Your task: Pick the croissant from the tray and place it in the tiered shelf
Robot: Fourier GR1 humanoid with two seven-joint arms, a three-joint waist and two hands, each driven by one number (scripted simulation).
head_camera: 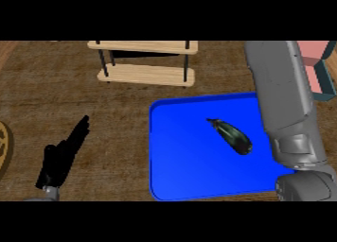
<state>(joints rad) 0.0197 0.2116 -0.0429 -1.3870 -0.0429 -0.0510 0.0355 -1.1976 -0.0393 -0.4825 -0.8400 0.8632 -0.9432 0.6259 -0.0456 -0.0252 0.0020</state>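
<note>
While on tray (185,165), seeming aubergine (231,136) lies right of left hand (64,153).

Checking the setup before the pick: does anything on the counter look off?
Yes. The only thing on the blue tray is a dark elongated item, glossy, more like an aubergine than a croissant. It lies slanted near the tray's middle, beside the right forearm.

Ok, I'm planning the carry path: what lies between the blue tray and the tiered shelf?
Nothing; in the head view only a bare strip of brown counter separates the blue tray from the tiered shelf.
</note>
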